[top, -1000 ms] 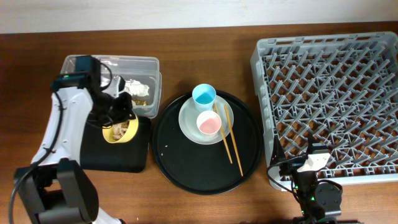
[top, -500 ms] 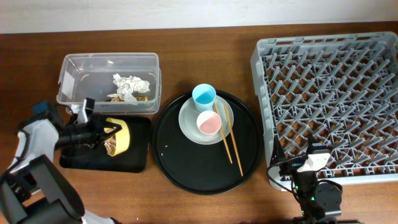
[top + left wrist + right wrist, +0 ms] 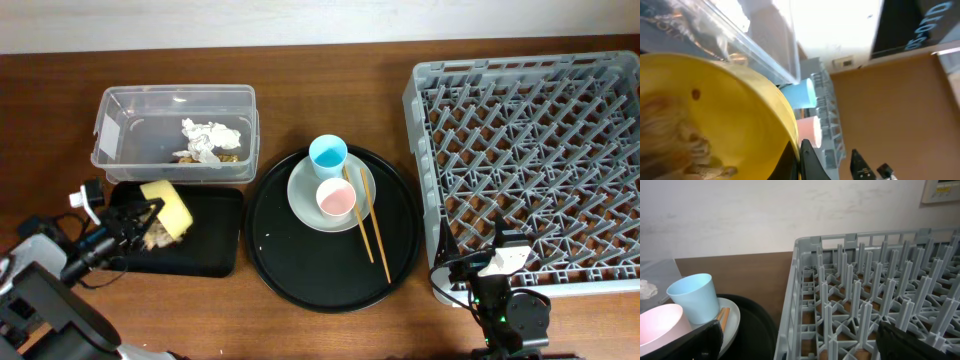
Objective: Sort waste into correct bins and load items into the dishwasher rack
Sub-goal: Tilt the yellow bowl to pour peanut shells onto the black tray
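Observation:
My left gripper [image 3: 147,213] is shut on the rim of the yellow bowl [image 3: 169,206], which is tipped on its side over the shallow black tray [image 3: 205,243]. Beige food scraps [image 3: 155,236] lie at the bowl's mouth on the tray. In the left wrist view the fingers [image 3: 801,161] pinch the bowl's rim [image 3: 730,100], and scraps [image 3: 687,145] cling inside. The clear tub [image 3: 120,115] holds the white napkin [image 3: 205,136] and a brownish wrapper [image 3: 229,150]. My right gripper [image 3: 497,265] is open and empty at the rack's front edge; it also shows in the right wrist view [image 3: 800,347].
The round black tray [image 3: 300,260] carries the pale plate [image 3: 305,205], blue cup [image 3: 328,155], pink cup [image 3: 335,198] and chopsticks [image 3: 368,225]. The grey dishwasher rack [image 3: 530,160] fills the right side and looms in the right wrist view [image 3: 865,295].
My left arm has swung to the front left and tipped the yellow bowl from upright onto its side over the black tray. The right arm has not moved.

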You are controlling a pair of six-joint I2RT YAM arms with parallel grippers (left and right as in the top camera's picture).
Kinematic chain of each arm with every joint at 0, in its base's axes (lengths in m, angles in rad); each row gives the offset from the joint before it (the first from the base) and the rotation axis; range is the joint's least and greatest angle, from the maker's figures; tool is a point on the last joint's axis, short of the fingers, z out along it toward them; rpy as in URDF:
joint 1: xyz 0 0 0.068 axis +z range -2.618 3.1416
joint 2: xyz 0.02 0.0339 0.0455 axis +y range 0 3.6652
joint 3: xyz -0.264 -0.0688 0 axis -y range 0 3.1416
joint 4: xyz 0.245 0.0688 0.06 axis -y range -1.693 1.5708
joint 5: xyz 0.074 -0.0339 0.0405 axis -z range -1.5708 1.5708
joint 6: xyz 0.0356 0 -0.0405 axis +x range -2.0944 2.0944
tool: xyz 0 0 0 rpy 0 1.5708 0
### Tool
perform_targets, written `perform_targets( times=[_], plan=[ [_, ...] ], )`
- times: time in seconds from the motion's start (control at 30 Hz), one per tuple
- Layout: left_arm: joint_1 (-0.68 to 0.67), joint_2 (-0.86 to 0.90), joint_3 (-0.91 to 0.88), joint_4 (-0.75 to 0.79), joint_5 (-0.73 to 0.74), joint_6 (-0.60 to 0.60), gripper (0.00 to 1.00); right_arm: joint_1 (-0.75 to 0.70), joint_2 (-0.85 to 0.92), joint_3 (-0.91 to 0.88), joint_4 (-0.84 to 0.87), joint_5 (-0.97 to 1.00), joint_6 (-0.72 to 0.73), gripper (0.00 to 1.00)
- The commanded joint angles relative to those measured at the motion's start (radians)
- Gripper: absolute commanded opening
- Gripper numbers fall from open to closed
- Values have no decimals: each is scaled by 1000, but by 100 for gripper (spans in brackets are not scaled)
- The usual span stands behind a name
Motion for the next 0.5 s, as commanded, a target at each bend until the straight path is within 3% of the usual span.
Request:
perform_targets(
  times=[0.0, 0.33, 0.47],
  plan=[
    [11, -10, -48, 39, 189, 36, 0, -8, -3, -5, -3, -9, 7, 98],
    [12, -10, -49, 39, 189, -46, 0, -8, -3, -5, -3, -9, 7, 99],
    [12, -10, -49, 21, 189, -137, 0, -8, -3, -5, -3, -9, 7, 98]
  ],
)
